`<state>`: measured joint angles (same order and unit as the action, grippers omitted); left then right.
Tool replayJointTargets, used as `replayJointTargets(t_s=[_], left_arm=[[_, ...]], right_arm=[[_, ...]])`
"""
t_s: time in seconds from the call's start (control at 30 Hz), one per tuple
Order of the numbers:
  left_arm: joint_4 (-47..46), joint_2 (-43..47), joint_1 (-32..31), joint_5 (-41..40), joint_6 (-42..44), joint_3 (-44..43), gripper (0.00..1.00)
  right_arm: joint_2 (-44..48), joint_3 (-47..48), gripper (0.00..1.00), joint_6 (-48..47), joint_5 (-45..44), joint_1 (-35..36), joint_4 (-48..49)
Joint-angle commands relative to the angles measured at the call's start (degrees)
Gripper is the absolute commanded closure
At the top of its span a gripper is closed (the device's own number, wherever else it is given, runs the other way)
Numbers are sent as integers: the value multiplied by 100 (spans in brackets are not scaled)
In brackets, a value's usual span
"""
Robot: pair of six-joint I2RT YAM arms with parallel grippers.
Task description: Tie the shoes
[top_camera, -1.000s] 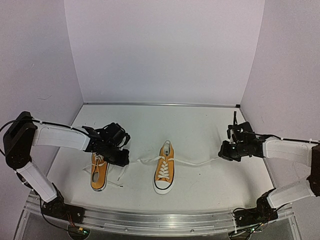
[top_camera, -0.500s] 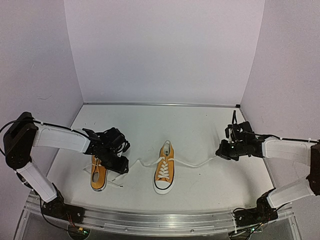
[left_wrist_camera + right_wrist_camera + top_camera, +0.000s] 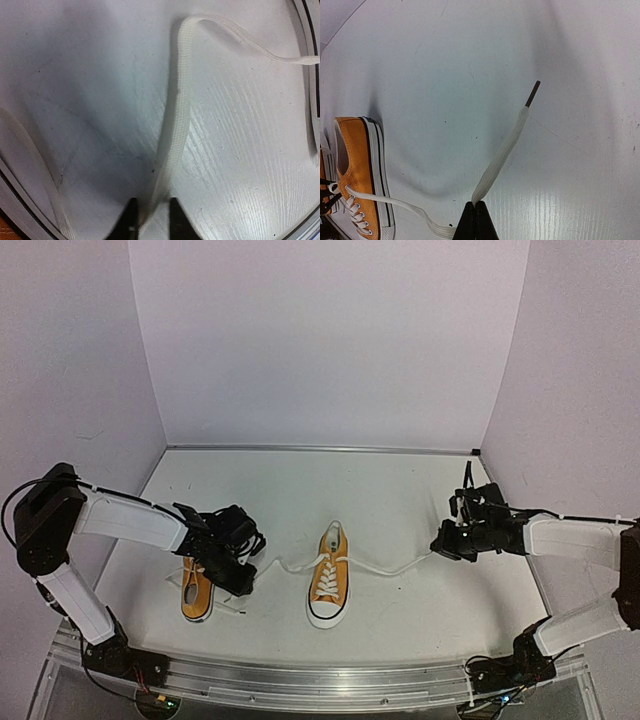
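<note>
- The middle shoe is sitting near the centre of the tabletop. The left shoe is lying well off to its left.
- The middle shoe is pointing its white toe cap at the near edge and its heel at the back wall, the left shoe the other way round, so each long axis is running near to far.
- They are looking small and light, with soft canvas, so I am guessing a hard tug on a lace would drag a shoe along.
- The laces are looking flat, limp and woven. They will likely be flopping and slipping unless pinched across the flat, a little back from the end.
- The right lace is trailing from the middle shoe toward the right gripper. That gripper is pinching it tight well back from the dark tip, which is lying free.
- The left lace is snaking away to the left gripper. Its fingers are standing narrowly apart with the lace running between them, and I cannot tell whether they are squeezing it.
</note>
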<state>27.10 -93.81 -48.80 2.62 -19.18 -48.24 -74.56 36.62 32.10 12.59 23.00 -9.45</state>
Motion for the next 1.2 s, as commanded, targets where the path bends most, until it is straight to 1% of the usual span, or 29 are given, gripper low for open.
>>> replayJointTargets(t_s=[0.0,0.03,0.23,0.33,0.4,0.57,0.73,0.87,0.93,1.07,1.17], left_arm=[[-31,58,-66,-130,-47,47,94],[-21,227,-61,-168,-70,50,99],[176,1454,-59,-366,-210,-4,100],[212,1820,-59,-75,-181,-6,100],[252,1908,-61,39,-180,15,100],[126,2278,-82,298,-217,291,100],[54,2917,-113,541,-316,552,100],[193,3178,-162,562,-352,622,100],[227,3273,-209,559,-393,640,100],[261,3485,-286,582,-468,695,100],[292,3613,-341,592,-536,754,100]], right_arm=[[98,182,100,-18,330,-21,206],[127,225,100,-48,438,-22,243],[331,604,100,-145,1028,86,390],[279,992,100,-145,1190,349,494],[79,1471,100,-203,1150,695,497],[-1027,2897,100,-336,1003,1559,468],[-2533,4354,100,-413,953,2292,471],[-3769,5396,100,-364,1065,2746,471],[-4239,5901,100,-304,1089,2988,462],[-4949,6474,100,-154,1089,3308,471],[-5289,6764,100,-29,1077,3438,471]])
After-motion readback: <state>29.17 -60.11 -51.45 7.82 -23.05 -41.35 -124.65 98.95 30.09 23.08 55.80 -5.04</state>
